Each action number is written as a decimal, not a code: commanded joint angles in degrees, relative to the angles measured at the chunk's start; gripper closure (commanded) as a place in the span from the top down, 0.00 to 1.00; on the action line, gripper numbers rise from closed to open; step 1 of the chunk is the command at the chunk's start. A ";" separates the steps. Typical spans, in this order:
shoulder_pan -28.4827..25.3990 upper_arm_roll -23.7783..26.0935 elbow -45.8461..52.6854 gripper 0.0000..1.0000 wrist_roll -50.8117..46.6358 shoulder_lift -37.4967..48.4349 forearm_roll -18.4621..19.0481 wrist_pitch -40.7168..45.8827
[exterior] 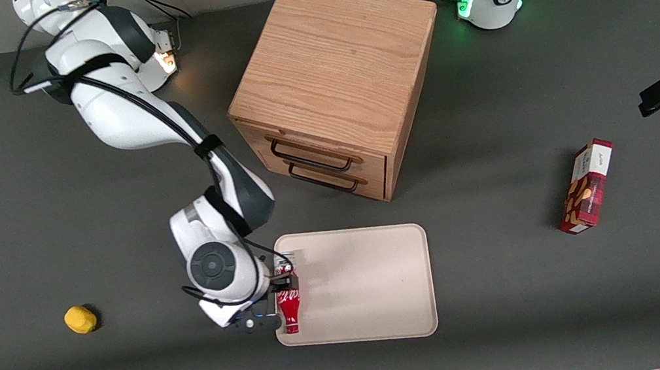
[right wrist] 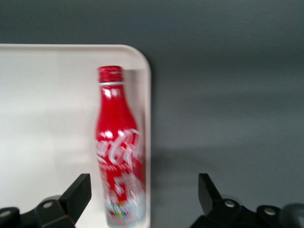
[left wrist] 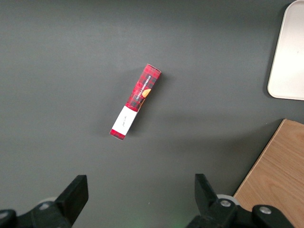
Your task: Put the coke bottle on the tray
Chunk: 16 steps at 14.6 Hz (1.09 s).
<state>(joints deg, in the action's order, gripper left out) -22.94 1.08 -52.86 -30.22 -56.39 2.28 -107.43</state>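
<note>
The coke bottle (exterior: 289,307) lies flat on the tray (exterior: 372,284), along the tray's rim at the working arm's end, with its neck pointing toward the front camera. In the right wrist view the bottle (right wrist: 118,147) rests against the low rim of the tray (right wrist: 47,118). My right gripper (exterior: 276,294) is above the bottle's silver base end. In the right wrist view the gripper (right wrist: 142,194) is open, with its fingers wide apart on either side of the bottle and not touching it.
A wooden drawer cabinet (exterior: 339,77) stands farther from the front camera than the tray. A red snack box (exterior: 588,187) lies toward the parked arm's end and also shows in the left wrist view (left wrist: 135,102). A small yellow object (exterior: 80,319) lies toward the working arm's end.
</note>
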 commanded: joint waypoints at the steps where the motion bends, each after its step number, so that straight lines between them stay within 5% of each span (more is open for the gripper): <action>1: 2.28 0.68 -15.65 1.00 2.17 14.85 -0.87 2.91; 11: 14.66 2.61 -42.13 1.00 24.55 53.02 -1.05 18.74; 16: 20.73 2.61 -46.37 1.00 27.32 60.86 -1.31 20.66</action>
<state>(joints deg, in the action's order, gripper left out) -4.72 2.79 -96.30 -4.28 1.41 2.27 -87.09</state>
